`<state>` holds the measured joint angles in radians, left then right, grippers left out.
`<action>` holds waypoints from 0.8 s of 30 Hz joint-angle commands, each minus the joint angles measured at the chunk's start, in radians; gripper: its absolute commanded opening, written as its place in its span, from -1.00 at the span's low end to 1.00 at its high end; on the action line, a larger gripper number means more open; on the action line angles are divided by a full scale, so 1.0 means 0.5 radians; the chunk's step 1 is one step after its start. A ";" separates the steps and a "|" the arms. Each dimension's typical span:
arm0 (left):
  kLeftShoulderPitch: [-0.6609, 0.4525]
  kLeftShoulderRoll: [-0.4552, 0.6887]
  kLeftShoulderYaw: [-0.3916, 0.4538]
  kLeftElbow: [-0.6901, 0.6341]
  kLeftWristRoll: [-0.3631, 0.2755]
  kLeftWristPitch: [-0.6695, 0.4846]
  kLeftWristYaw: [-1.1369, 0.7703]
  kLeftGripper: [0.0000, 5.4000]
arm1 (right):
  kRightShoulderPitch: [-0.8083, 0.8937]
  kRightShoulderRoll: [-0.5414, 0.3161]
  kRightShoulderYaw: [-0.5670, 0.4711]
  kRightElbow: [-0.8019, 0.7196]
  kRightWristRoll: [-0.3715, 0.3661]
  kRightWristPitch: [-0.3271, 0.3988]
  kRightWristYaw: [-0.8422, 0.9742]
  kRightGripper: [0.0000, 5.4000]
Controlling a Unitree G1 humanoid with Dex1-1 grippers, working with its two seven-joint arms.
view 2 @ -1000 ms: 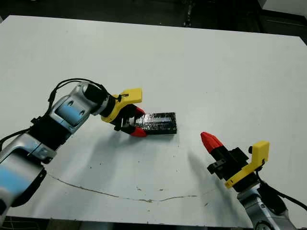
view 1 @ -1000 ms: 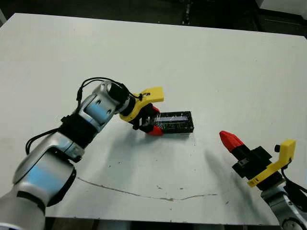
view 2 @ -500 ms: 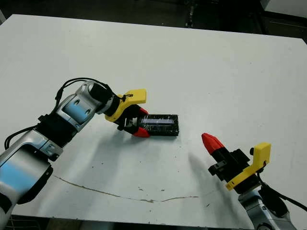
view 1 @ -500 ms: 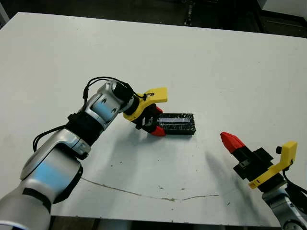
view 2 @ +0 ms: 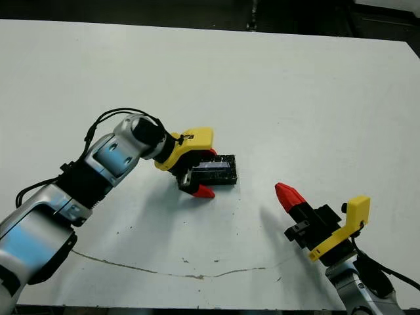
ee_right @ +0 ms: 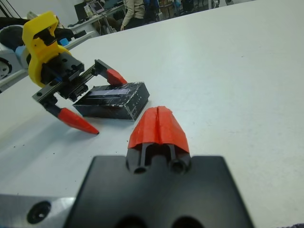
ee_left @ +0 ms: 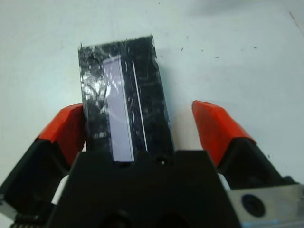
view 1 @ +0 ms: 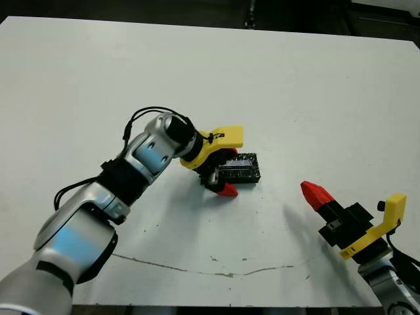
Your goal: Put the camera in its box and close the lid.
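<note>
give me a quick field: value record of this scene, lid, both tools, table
lid: glossy black lid with pale stripe, flat on the table
left tool: left tool open, fingers either side of the lid's end, one finger touching it
right tool: right tool shut, holding nothing, apart from the lid
table: white table, thin dark crack near the front edge

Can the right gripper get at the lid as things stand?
Probably yes: bare table lies between the shut right gripper and the lid's near end, though the open left gripper straddles its far end.

One lid (view 1: pixel 239 168) lies on one counter (view 1: pixel 315 98). Two pincers show: the left pincer (view 1: pixel 220 177) and the right pincer (view 1: pixel 317 195).
</note>
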<state>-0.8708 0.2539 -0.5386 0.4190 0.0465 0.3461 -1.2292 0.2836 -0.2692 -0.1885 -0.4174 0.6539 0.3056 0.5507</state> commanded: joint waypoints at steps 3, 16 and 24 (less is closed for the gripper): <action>0.178 0.205 0.125 -0.118 -0.029 0.056 0.011 0.99 | 0.007 -0.018 0.004 0.006 0.001 0.024 -0.013 -1.00; 0.511 0.251 0.610 -0.543 -0.319 -0.067 0.385 0.99 | -0.015 -0.015 0.031 0.023 -0.017 0.002 -0.013 -1.00; 0.463 0.463 0.698 -0.554 -0.497 0.044 0.173 0.99 | -0.003 -0.017 0.041 0.018 -0.030 -0.007 -0.006 -1.00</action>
<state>-0.6266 0.4451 -0.1950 0.1445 -0.1899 0.3508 -1.1075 0.2669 -0.2678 -0.1670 -0.4086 0.6515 0.3056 0.5495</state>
